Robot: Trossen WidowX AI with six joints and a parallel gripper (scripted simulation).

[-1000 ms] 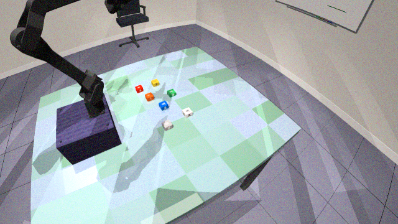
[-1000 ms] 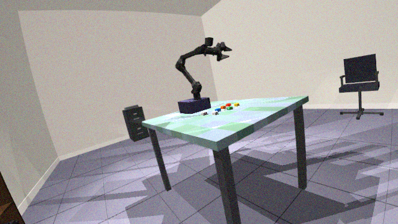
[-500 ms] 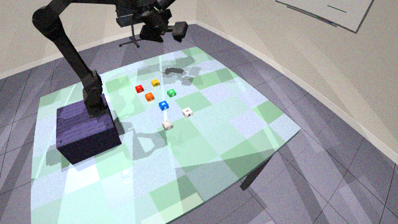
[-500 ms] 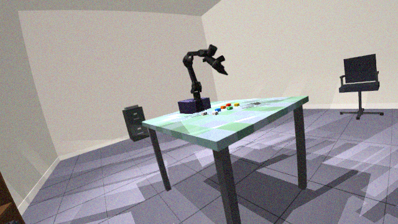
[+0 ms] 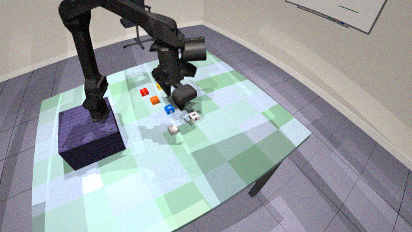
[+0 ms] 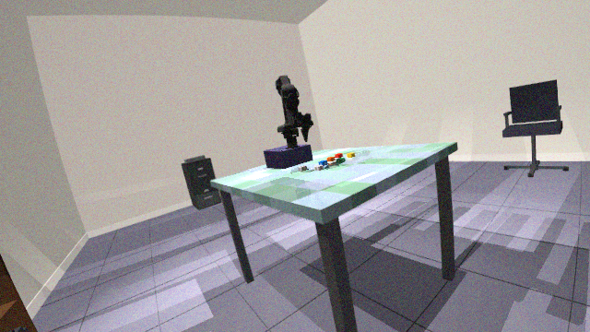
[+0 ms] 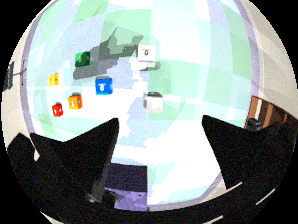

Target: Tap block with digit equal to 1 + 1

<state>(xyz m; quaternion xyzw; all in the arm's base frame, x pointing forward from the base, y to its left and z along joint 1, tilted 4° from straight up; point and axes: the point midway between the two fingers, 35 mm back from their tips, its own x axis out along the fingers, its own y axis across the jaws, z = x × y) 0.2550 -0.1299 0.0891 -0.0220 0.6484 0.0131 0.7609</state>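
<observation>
My gripper (image 5: 174, 101) (image 6: 306, 139) (image 7: 162, 121) is open and empty, pointing down above the table. A red block (image 5: 144, 92) (image 7: 57, 110), an orange block (image 5: 154, 100) (image 7: 75, 102), a yellow block (image 5: 159, 86) (image 7: 53, 79), a green block (image 6: 340, 160) (image 7: 82, 59), a blue block (image 5: 169, 109) (image 7: 104, 86), a white block (image 5: 194, 116) (image 7: 146, 53) and a pinkish-grey block (image 5: 173, 129) (image 7: 154, 103) stand apart. The pinkish-grey one appears nearest the fingertips in the wrist view. The green one is hidden behind the gripper in the top view. I cannot read the digits reliably.
The arm stands on a dark purple base box (image 5: 91, 138) (image 6: 289, 157) on the patchwork-patterned table (image 5: 129, 193) (image 6: 277, 191). A chair (image 6: 535, 108) and a grey cabinet (image 6: 201, 182) stand beyond the table.
</observation>
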